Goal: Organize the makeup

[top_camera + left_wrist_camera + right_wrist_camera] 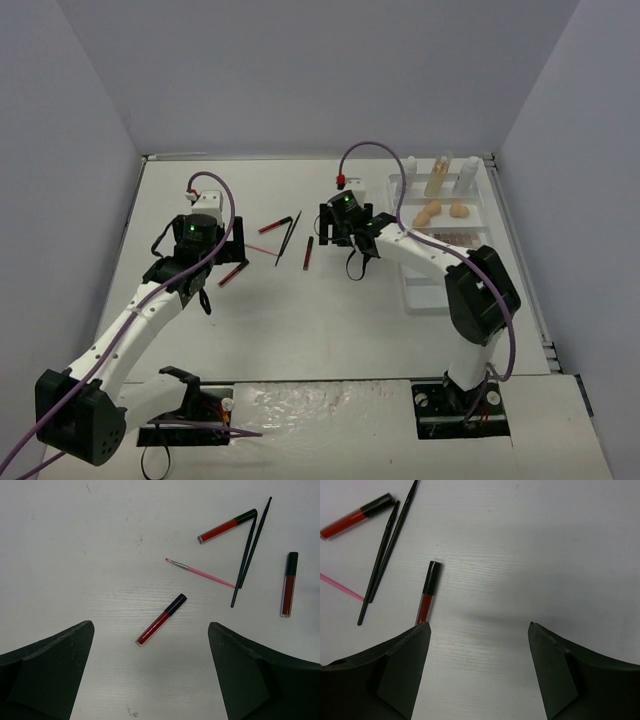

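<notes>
left wrist view: the left gripper (150, 624) hangs over the counter (75, 540) with its jaws spread wide and nothing held. seen from above, a red lip tube (161, 619) with a black cap lies slantwise on the counter between the two fingers (50, 670). beyond it lie a pink brush (200, 572) and two thin black brushes (247, 555) close side by side. a second lip tube (227, 525) has its cap ending at the tip of one of them, and a third lip tube (288, 584) sits off to the right, apart from the rest. the right gripper (479, 625) is likewise open and empty. that third tube lies just beside the fingertip (417, 635) on the left of its view, not between the jaws. in the top view the white tray (418, 298) at the right already holds bottles (438, 175), sponges (428, 213) and a palette (455, 238).

the tubes look light, stiff and smooth, and round enough to roll or slip out of a pinch. the best hold is probably across the middle of the barrel, with the fingers square to its length. the left gripper would likely need a turn of the wrist first. the brushes are thinner and lie flat, so they should be harder to pinch.
</notes>
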Controlling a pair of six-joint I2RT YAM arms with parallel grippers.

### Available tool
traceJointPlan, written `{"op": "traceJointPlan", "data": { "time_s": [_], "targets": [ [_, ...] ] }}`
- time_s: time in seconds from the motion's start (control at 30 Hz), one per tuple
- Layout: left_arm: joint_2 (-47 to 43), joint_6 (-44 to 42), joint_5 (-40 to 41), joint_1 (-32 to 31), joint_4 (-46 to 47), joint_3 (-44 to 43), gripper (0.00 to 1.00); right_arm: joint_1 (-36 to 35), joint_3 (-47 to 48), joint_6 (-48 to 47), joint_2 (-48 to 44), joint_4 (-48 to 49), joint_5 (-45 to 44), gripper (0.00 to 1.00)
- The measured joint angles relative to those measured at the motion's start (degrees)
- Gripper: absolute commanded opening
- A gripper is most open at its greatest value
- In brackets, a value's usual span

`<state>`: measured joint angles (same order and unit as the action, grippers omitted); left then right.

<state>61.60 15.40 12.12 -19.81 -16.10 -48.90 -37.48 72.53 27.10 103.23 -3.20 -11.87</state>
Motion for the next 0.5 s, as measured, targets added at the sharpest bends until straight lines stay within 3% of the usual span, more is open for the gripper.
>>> {"op": "traceJointPlan", "data": {
  "time_s": [0.3,0.5],
  "targets": [
    [0.76,0.0,1.47,0.0,-0.02,0.0,0.97,-6.59,10.73,-0.36,13.8,-0.42,-2.26,0.66],
    [0.82,0.0,1.88,0.0,-0.01,0.0,0.97,-7.28,12.47,-0.38,17.06,-0.14,-3.7,0.52]
  ]
}}
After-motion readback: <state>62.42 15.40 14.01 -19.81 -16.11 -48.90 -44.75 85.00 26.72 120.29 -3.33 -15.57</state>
